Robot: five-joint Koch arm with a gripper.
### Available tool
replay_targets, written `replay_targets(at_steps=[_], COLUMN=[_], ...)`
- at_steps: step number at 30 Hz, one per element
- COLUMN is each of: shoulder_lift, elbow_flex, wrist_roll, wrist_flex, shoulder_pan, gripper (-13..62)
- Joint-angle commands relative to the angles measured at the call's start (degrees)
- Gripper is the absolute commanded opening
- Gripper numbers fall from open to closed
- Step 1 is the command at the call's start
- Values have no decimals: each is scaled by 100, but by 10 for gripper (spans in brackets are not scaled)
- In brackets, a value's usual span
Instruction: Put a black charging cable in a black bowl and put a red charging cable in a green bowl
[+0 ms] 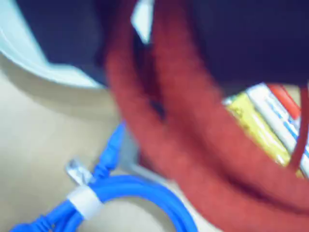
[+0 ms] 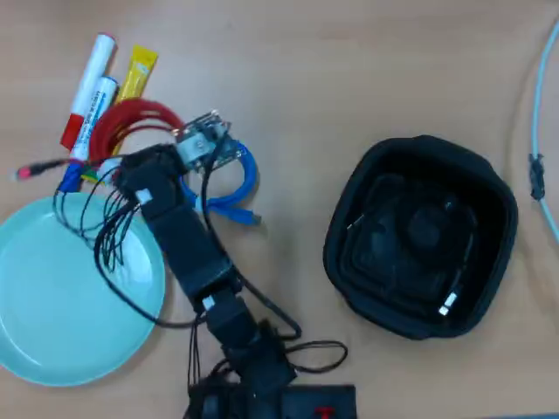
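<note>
Overhead view puts my fingers (image 2: 131, 166) over the red charging cable (image 2: 131, 118), which hangs from them above the counter (image 2: 306, 105) just beside the markers (image 2: 87, 87) and the yellow tube (image 2: 137, 74). The green bowl (image 2: 52, 340) sits close by at the lower left of that view, and it holds nothing. The black bowl (image 2: 419, 236) stands well apart to the right, and it looks empty, only pale glints showing.

Up close, the wrist view is blurred: the red coil fills the frame, sweeping past my dark body, and my fingers are closed on it.

My worries from here:
- The blue cable (image 2: 236, 179) lies below the red one; a loop could snag and drag along.
- The red cable's loose end (image 2: 35, 168) trails left past the markers and could sweep them or hang over the bowl's rim.
- A grip on a single strand may let the coil sag or slip out on the way.
</note>
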Motion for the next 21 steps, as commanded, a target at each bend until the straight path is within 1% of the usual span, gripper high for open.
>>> replay_targets(at_steps=[1,4,9,15,17,21], shoulder_lift=[589,729,861,765,615,-79], elbow_flex=[18,519,791,993,984,853], wrist_roll=[-79,193,1415,1916,2013,2048], wrist_flex=[264,255,246,229,105,-299], shoulder_pan=[-650,-1441,-2426,-3560,-3797,-4140], gripper=[-68,-68,-68,-68,-68,-69])
